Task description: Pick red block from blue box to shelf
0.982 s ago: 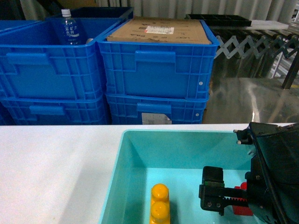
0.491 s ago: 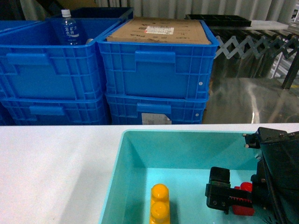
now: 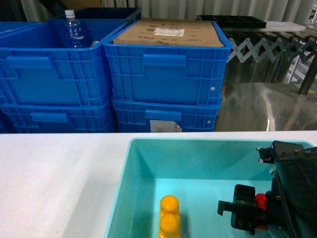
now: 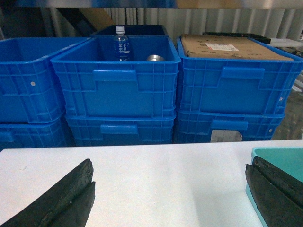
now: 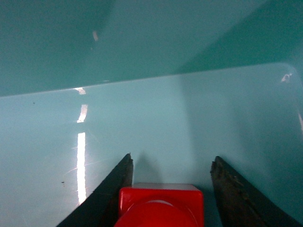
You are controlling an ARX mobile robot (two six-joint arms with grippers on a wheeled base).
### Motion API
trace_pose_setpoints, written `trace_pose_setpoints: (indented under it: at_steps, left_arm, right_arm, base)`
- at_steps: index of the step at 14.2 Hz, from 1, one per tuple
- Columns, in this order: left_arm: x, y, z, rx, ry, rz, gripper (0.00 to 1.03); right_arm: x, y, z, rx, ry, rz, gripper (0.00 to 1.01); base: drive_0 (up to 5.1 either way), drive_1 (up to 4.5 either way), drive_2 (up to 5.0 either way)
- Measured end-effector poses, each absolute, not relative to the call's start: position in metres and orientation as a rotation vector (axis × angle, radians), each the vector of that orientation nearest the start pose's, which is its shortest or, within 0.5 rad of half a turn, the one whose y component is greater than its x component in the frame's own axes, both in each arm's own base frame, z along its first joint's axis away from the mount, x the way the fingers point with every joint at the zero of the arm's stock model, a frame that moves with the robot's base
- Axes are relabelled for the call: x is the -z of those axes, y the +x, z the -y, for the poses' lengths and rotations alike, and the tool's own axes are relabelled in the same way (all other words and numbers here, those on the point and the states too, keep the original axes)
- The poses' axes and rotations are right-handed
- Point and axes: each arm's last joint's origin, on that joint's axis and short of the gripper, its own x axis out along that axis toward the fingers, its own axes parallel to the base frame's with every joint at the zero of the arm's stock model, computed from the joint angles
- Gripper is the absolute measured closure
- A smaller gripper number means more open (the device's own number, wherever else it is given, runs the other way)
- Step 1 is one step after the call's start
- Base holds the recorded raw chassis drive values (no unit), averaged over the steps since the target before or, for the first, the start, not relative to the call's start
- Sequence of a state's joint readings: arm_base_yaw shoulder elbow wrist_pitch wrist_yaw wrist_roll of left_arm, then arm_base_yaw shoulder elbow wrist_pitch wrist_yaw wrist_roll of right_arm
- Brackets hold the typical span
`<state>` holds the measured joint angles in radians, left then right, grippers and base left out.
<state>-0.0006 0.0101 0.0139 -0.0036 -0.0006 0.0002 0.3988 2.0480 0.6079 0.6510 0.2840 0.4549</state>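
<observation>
While its two dark fingers stand either side of the red block (image 5: 160,204), the right gripper (image 5: 170,189) sits low at the bottom of the right wrist view. Whether the fingers press the block or only flank it cannot be told; the left finger looks to touch its edge, and a thin gap seems to remain on the right. In the head view the same gripper (image 3: 247,214) reaches into the lower right of the blue box (image 3: 148,163), the block showing as a sliver of red (image 3: 261,201) behind the fingers. That low, slanted approach suits a small brick lying on the box floor, with the sloping wall just ahead.

Left of the gripper, at the bottom centre of the head view, one yellow brick (image 3: 169,218) with two studs lies in the same box, apart from the red one. The left gripper (image 4: 168,189) waits over the white table (image 4: 156,175), its fingers spread wide at the lower corners of the left wrist view, holding nothing.

Beyond the table, across the upper half of the head view, four blue crates (image 3: 166,74) show in two stacks, one bottle (image 3: 73,29) upright in the upper left crate, one sheet of cardboard (image 3: 168,32) on its neighbour. No shelf can be made out.
</observation>
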Motion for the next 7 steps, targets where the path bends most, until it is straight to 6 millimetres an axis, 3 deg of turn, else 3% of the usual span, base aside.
trace_pose_setpoints:
  at_steps: [2, 3, 4, 5, 7]
  left_arm:
    - [-0.167, 0.097, 0.0, 0.0, 0.0, 0.0, 0.05]
    - [-0.167, 0.097, 0.0, 0.0, 0.0, 0.0, 0.05]
    - [-0.167, 0.097, 0.0, 0.0, 0.0, 0.0, 0.05]
    - [-0.167, 0.097, 0.0, 0.0, 0.0, 0.0, 0.05]
    - [-0.167, 0.097, 0.0, 0.0, 0.0, 0.0, 0.05]
  right_arm:
    - [-0.027, 0.281, -0.107, 0.05, 0.17, -0.718, 0.72]
    - [-0.029, 0.287, -0.103, 0.008, 0.134, -0.661, 0.72]
    - [-0.102, 0.29, -0.094, -0.14, 0.102, -0.599, 0.72]
    - [-0.16, 0.284, -0.086, -0.25, 0.075, -0.514, 0.72]
    - [-0.172, 0.281, -0.08, -0.266, 0.061, -0.489, 0.72]
  base:
    - [0.0, 0.0, 0.0]
    - [0.0, 0.0, 0.0]
    - [0.0, 0.0, 0.0]
    - [0.0, 0.0, 0.0]
    - [0.0, 0.0, 0.0]
